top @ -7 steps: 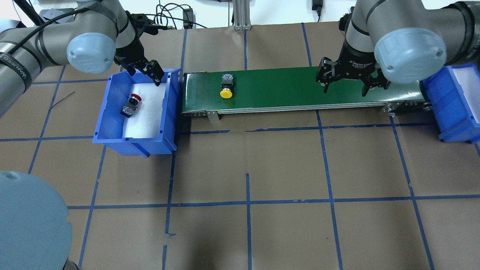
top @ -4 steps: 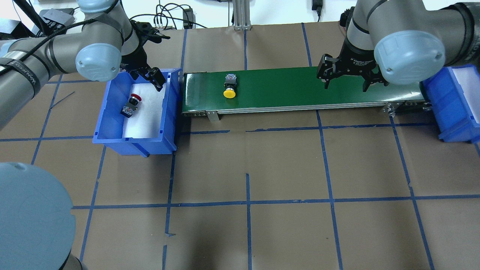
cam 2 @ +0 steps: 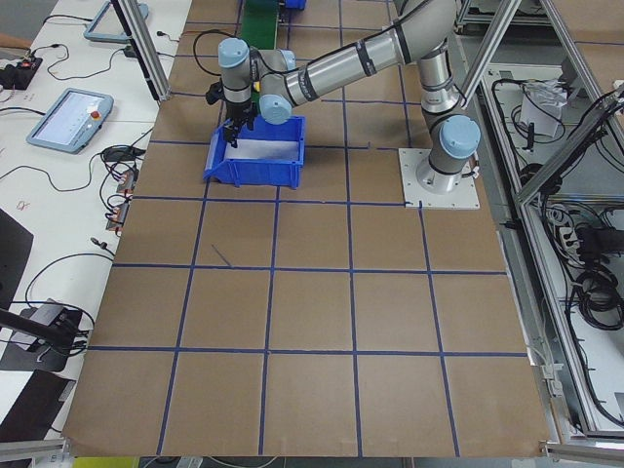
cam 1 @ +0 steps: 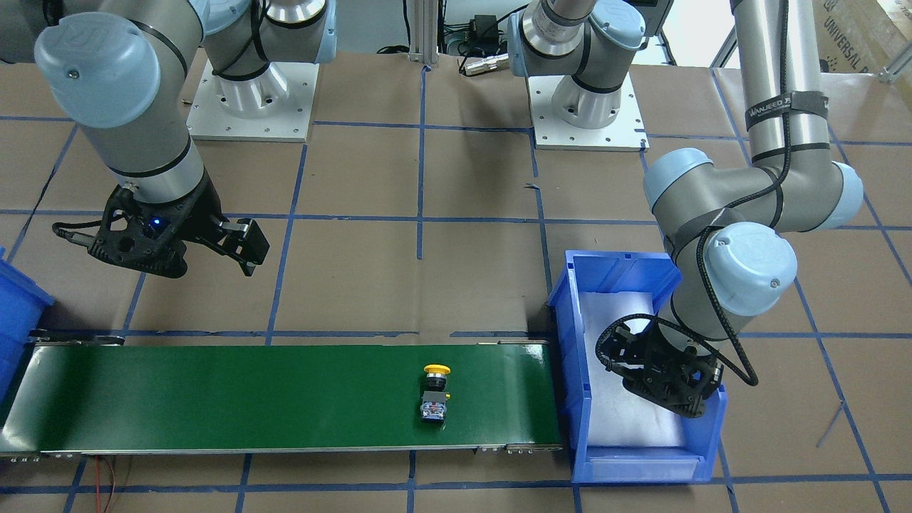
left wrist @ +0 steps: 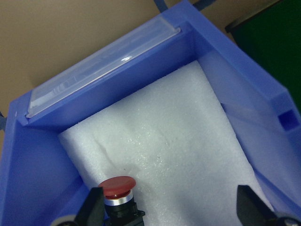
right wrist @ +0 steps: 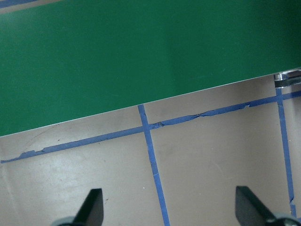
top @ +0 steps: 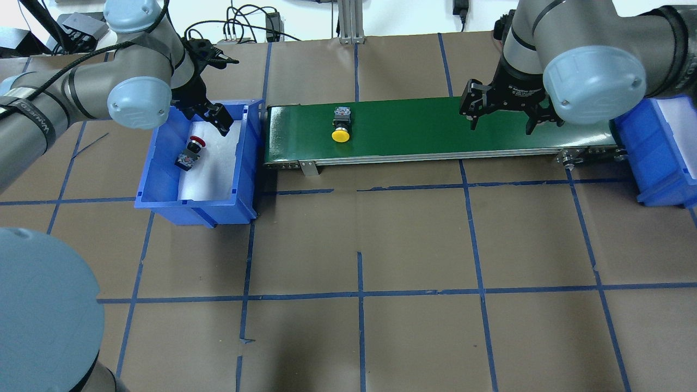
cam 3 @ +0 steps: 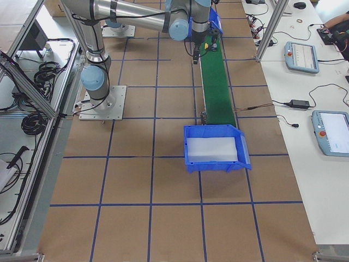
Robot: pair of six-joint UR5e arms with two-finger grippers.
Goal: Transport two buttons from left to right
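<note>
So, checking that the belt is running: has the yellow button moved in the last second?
Yes. The yellow button has slid rightward along the green belt, farther from the left blue bin.

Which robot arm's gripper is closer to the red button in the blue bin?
Left. The left gripper hangs open over the blue bin, a short way from the red button. The right gripper hovers over the green belt's other end, far away.

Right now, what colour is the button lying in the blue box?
Red button, clearest in the left wrist view.
</note>
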